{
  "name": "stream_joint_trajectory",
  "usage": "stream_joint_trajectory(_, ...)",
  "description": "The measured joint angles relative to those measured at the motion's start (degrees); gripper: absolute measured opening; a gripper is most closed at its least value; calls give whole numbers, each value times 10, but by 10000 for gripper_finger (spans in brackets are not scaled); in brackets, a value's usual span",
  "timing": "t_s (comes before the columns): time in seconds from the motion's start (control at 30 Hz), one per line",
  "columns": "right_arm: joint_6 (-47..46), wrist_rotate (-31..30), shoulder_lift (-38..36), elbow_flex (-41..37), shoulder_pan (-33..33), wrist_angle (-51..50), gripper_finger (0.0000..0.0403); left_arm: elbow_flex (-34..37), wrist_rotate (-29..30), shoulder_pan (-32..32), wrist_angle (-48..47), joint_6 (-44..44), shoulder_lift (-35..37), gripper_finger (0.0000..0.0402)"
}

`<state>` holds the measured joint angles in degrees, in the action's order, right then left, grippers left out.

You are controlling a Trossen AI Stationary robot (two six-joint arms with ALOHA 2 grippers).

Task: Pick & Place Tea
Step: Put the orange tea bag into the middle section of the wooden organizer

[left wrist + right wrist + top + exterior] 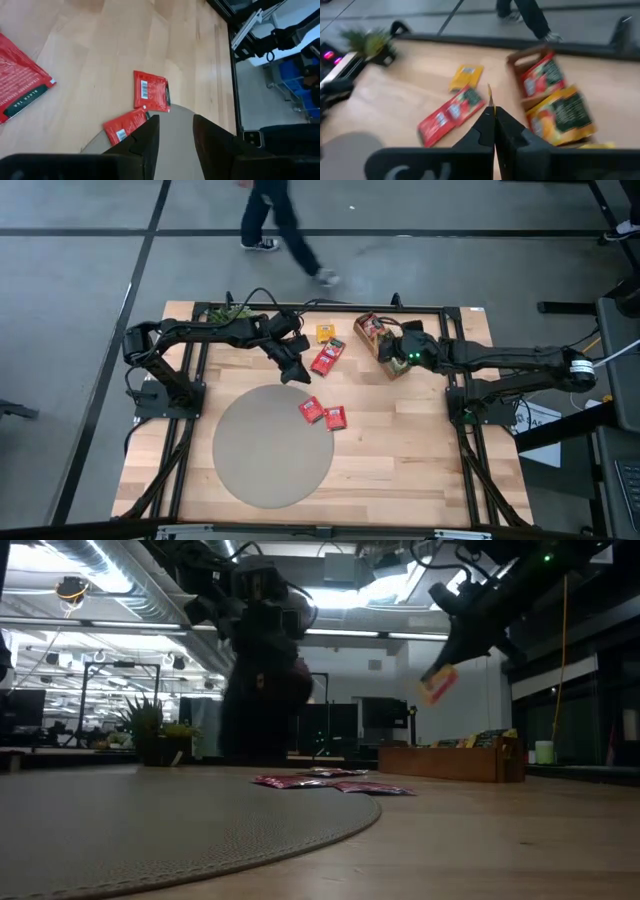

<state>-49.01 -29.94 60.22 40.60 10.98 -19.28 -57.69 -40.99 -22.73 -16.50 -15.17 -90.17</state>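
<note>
My pale wooden table [400,440] carries a round grey mat [270,448]; a person [278,225] walks past beyond. My right pincer [491,111], above the brown wooden tray [392,367], pinches a yellow-orange sachet [438,685]. My left pincer [175,131] gapes empty, two small red sachets [151,92] just ahead

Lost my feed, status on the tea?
Left gripper open, empty, above two red sachets at the mat's edge. Right gripper shut on a yellow sachet, lifted over the tray. Nothing blocking.
</note>
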Motion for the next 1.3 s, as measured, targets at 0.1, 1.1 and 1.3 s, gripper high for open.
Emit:
stream_joint_trajectory(0.1, -1, -46, 9, 0, 0, 2, 1, 0, 1, -1, 0, 17, 0, 115)
stream_joint_trajectory(1.1, -77, -191, 238, -8, 55, 95, 2, 0, 20, -109, 55, 75, 0, 117)
stream_joint_trajectory(1.3, -78, -204, 246, -8, 61, 117, 2, 0, 20, -109, 36, 70, 0, 114)
